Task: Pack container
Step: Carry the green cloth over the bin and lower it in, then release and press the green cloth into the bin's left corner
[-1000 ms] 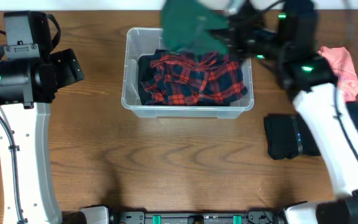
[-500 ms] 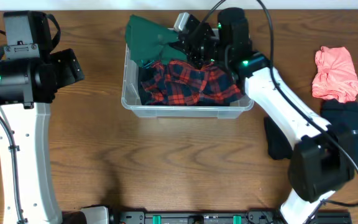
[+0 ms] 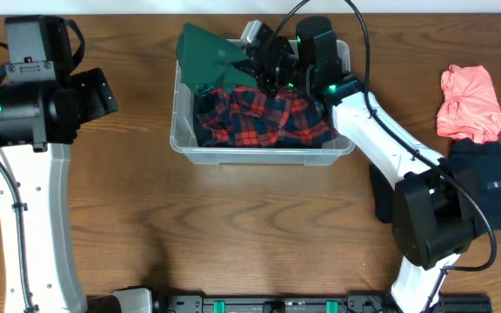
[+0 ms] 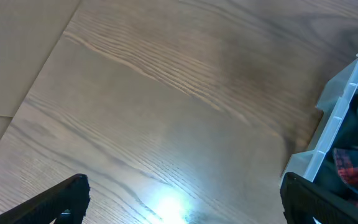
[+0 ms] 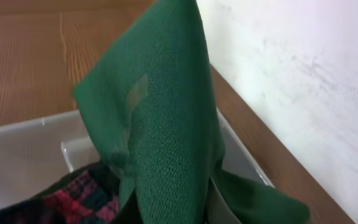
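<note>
The clear plastic container (image 3: 259,156) stands at the table's back centre and holds a red and navy plaid cloth (image 3: 268,117). My right gripper (image 3: 263,65) is over the container's back edge, shut on a dark green cloth (image 3: 205,54) that drapes over the back left corner. In the right wrist view the green cloth (image 5: 160,124) hangs from the jaws above the container (image 5: 30,146) and the plaid cloth (image 5: 73,202). My left gripper (image 4: 182,199) is open and empty over bare table, left of the container's rim (image 4: 337,118).
A pink cloth (image 3: 470,103) lies at the back right. Dark navy clothes (image 3: 485,178) lie below it, beside the right arm. A white wall runs behind the table's back edge (image 5: 303,93).
My right gripper has carried the green cloth from above the container's back down and left to its back left corner, then settled slightly. The left arm has not moved.
</note>
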`<move>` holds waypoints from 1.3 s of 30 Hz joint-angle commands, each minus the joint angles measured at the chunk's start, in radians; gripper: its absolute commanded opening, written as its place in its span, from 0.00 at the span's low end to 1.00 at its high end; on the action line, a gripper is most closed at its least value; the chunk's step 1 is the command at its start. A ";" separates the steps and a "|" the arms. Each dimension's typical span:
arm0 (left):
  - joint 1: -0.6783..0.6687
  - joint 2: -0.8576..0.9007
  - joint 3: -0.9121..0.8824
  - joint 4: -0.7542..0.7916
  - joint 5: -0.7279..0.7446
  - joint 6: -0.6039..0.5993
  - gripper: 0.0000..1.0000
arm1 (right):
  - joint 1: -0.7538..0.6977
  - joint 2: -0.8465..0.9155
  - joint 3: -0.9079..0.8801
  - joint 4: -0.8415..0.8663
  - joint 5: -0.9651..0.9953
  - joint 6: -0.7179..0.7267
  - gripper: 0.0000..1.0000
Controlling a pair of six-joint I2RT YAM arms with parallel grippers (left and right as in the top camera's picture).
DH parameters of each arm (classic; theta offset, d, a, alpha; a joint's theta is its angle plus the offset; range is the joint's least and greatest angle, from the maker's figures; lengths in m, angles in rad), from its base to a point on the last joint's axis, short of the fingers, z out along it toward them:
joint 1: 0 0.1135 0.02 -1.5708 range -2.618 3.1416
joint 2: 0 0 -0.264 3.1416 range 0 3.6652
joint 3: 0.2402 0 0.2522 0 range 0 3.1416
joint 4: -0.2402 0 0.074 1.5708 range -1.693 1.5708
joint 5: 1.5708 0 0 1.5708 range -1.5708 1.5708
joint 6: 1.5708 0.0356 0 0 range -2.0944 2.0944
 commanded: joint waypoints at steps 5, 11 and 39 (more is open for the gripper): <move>0.003 -0.002 0.005 -0.002 -0.012 -0.002 0.98 | 0.010 -0.106 0.025 -0.051 -0.016 0.048 0.01; 0.003 -0.002 0.005 -0.002 -0.012 -0.002 0.98 | 0.013 -0.154 0.025 -0.151 -0.016 0.033 0.01; 0.003 -0.002 0.005 -0.002 -0.012 -0.002 0.98 | 0.007 -0.137 0.027 -0.259 0.305 0.071 0.99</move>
